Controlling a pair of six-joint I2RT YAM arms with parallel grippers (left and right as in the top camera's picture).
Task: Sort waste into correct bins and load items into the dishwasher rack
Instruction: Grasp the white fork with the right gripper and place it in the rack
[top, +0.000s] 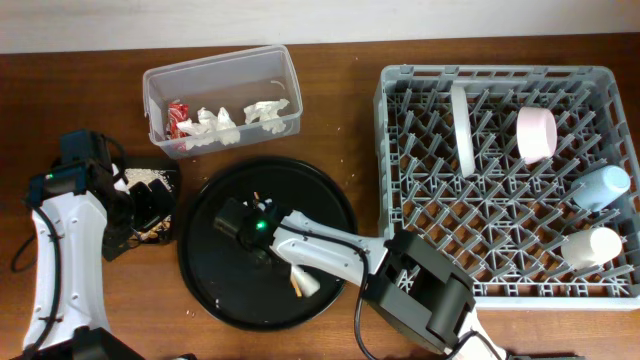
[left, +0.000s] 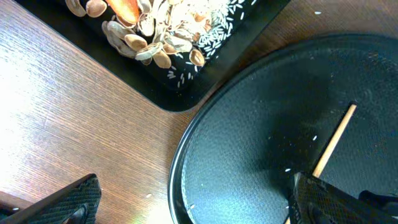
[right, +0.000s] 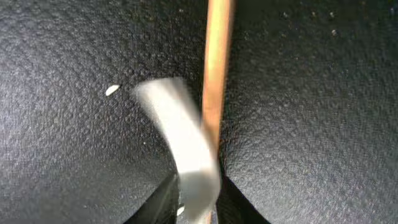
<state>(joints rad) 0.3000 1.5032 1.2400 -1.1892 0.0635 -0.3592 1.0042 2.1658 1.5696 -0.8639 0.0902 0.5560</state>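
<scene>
A round black tray (top: 215, 290) lies mid-table and also shows in the left wrist view (left: 249, 124). My right gripper (top: 243, 222) is low over its left half. In the right wrist view it (right: 199, 208) is shut on a blurred white plastic piece (right: 183, 146), with a wooden stick (right: 216, 68) pressed alongside. My left gripper (top: 150, 212) (left: 199, 205) is open and empty, raised just left of the tray. The wooden stick (left: 334, 140) lies on the tray. The same white piece (top: 306, 281) and stick (top: 295, 288) show beside the right arm.
A small black tray (top: 160, 178) (left: 177, 99) of nut shells and rice sits left of the round tray. A clear bin (top: 222, 70) with tissues and a red wrapper stands behind. The grey dish rack (top: 390, 150) at right holds a white plate, pink, blue and white cups.
</scene>
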